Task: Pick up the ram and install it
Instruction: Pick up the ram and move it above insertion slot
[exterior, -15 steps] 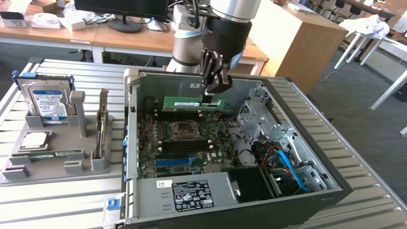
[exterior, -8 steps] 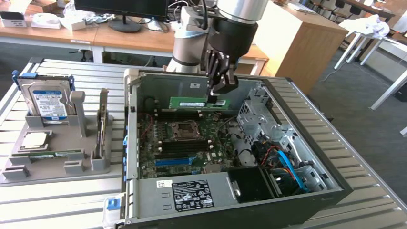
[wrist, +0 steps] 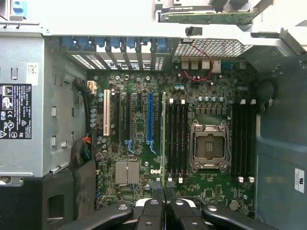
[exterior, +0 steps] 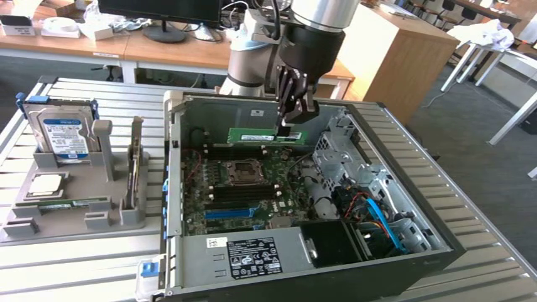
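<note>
In the exterior view my gripper [exterior: 288, 130] hung over the open computer case [exterior: 436, 248]. Its jaws were clamped on the ram [exterior: 260, 136], which was held level in the air above the motherboard [exterior: 243, 189]. The ram's green length reached toward 9 o'clock from my fingers. At 9 o'clock of the case stood the grey holder [exterior: 67, 220] carrying the hard drive [exterior: 59, 129].

The wrist view supplied what the exterior view did not. It showed the ram [wrist: 164, 139] edge-on, a thin line running out from the gripper [wrist: 164, 201], just beside the black memory slots [wrist: 177, 139] and near the open processor socket [wrist: 208, 146].
</note>
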`<state>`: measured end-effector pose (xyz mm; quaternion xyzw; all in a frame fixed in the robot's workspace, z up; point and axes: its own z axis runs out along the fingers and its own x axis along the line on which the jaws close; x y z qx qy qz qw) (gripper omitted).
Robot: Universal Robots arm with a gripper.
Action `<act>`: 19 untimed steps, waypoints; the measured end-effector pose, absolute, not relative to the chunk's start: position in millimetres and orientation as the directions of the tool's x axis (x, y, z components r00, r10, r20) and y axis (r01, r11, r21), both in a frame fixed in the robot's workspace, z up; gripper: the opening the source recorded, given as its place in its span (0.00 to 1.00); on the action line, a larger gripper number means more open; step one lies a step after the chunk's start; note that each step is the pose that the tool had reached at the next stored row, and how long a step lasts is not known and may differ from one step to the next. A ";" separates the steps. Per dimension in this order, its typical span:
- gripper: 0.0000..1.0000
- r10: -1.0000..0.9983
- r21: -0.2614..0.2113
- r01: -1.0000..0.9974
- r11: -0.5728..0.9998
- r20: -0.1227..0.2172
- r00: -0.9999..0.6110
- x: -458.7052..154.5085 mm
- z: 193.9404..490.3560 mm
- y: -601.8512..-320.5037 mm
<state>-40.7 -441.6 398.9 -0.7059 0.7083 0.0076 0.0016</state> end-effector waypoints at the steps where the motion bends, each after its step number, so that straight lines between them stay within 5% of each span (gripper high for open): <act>1: 0.12 -1.000 0.008 -1.000 0.003 -0.013 -0.003 -40.7 398.9 -441.6; 19: 0.12 -1.000 0.008 -1.000 0.003 -0.013 -0.003 -40.6 398.2 -421.4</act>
